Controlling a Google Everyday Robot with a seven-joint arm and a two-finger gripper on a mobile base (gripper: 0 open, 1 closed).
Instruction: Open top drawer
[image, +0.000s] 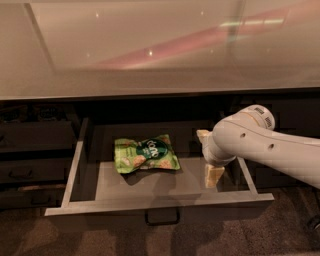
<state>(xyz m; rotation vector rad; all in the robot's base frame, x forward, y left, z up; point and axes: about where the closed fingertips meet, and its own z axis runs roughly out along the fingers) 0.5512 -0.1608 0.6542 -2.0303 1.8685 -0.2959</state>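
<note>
Charcoal drawer (160, 204) stands well out. Gripper (208, 155) inside at 3 o'clock, fingers (214, 176) wide, empty. Advise lifting straight up, clear of bag (146, 154).

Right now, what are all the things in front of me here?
countertop: one, pale and glossy, across the top
top drawer: one, dark front, grey inside, pulled out, centre
handle: one, black loop, middle of the drawer's front
snack bag: one, green, lying on the drawer's floor, left of middle
smaller drawers: at least two, dark, left of the open one
floor: brownish, along the bottom
arm: one, white, reaching in from the right
gripper: one, cream, over the drawer's right end
</note>
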